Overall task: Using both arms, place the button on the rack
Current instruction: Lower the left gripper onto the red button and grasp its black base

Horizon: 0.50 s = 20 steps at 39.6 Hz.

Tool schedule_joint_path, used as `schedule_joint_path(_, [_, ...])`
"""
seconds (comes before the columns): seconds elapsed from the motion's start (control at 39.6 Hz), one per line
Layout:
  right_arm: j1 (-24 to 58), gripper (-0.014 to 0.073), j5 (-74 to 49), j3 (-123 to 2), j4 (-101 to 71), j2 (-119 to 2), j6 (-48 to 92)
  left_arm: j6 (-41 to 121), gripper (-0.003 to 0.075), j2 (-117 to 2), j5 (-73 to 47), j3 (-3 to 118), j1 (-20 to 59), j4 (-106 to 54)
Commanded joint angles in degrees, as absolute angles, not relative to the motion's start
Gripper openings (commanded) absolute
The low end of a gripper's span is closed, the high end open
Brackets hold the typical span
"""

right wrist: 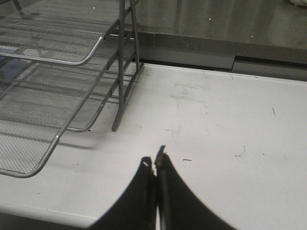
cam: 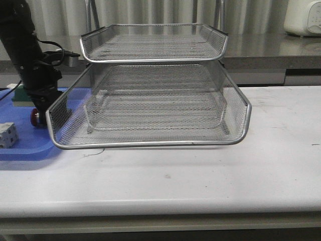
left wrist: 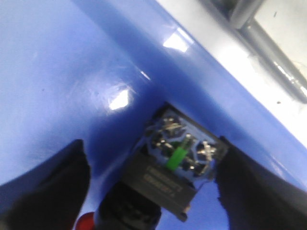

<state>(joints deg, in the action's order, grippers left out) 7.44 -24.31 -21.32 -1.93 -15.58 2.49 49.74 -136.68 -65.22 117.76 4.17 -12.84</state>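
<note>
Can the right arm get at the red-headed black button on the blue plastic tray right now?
Probably not. The button lies on the blue tray between the left gripper's open fingers, and the silver wire rack stands between it and the shut right gripper.

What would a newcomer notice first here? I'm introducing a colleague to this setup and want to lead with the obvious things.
The silver wire rack fills the middle of the white table, its mesh tiers showing nothing in them. At the far left, the left gripper is down on the blue tray, open fingers straddling the button, whose red head peeks out. The right gripper hangs shut over bare table beside the rack.
</note>
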Motion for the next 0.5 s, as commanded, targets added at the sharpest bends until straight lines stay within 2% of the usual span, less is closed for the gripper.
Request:
schedule_joint_path(0.0, [7.35, -0.0060, -19.96, -22.83, -1.40, -16.02, 2.62, 49.73, 0.0366, -132.90, -64.73, 119.46, 4.37, -14.56])
schedule_joint_path(0.18, [7.35, -0.0060, -19.96, -22.83, -1.40, -16.02, 2.62, 49.73, 0.0241, -132.90, -64.64, 119.46, 4.37, -13.88])
schedule_joint_path(0.48, [7.35, -0.0060, -19.96, -22.83, -1.40, -16.02, 2.62, 45.94, 0.0223, -129.66, -68.13, 119.46, 1.27, -12.49])
